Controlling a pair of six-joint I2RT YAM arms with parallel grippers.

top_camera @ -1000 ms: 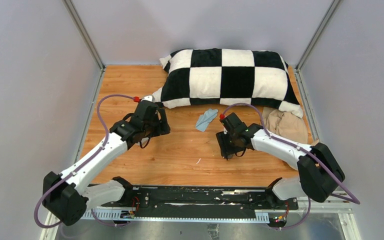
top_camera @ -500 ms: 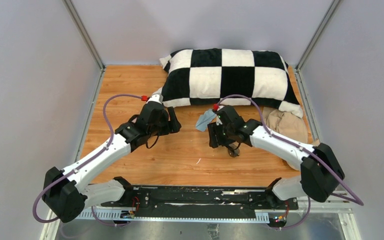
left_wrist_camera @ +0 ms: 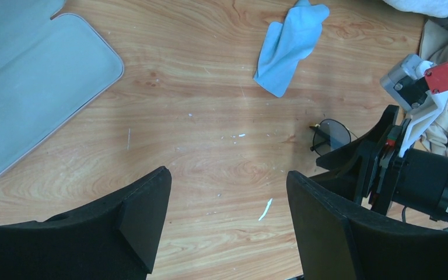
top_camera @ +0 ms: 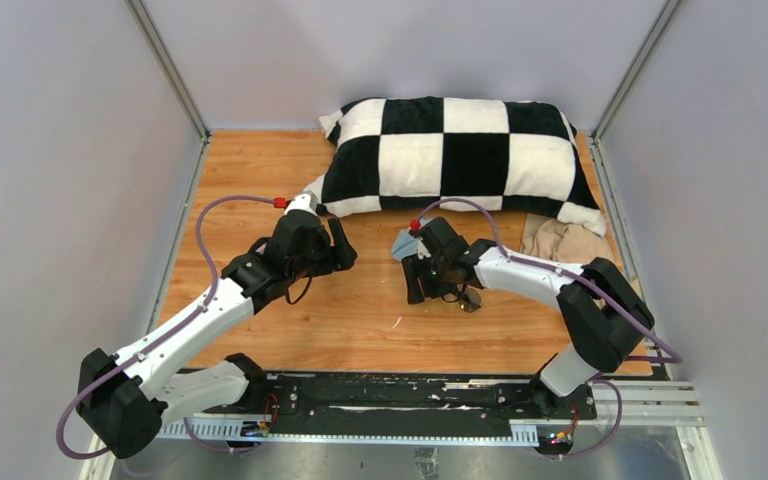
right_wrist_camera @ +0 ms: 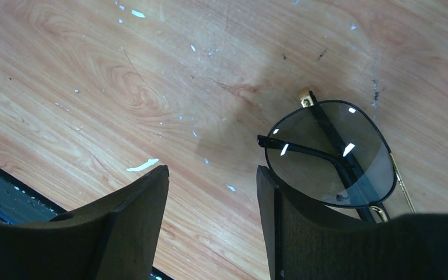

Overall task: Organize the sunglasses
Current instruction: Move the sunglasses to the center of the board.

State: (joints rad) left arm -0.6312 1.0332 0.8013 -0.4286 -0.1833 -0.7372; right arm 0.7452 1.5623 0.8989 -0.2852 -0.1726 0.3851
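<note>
The sunglasses (right_wrist_camera: 332, 153) lie folded on the wooden table, with dark lenses and a thin dark frame. In the top view they (top_camera: 467, 298) lie just right of my right gripper (top_camera: 416, 284). The right gripper (right_wrist_camera: 212, 170) is open and empty. The glasses lie outside its gap, beside and partly behind its right finger (right_wrist_camera: 303, 233). My left gripper (top_camera: 337, 248) is open and empty over bare wood (left_wrist_camera: 228, 174). It sees the sunglasses (left_wrist_camera: 331, 135) next to the right arm. A grey oblong case (left_wrist_camera: 35, 76) lies at its upper left.
A light blue cloth (top_camera: 402, 242) lies crumpled by the right wrist and also shows in the left wrist view (left_wrist_camera: 289, 46). A black-and-white checkered pillow (top_camera: 460, 155) fills the back. A beige fabric (top_camera: 565, 242) lies at the right edge. Grey walls enclose the table.
My right gripper has moved left and back, off the sunglasses, which now lie uncovered on the table to its right. My left arm has moved only slightly toward the centre.
</note>
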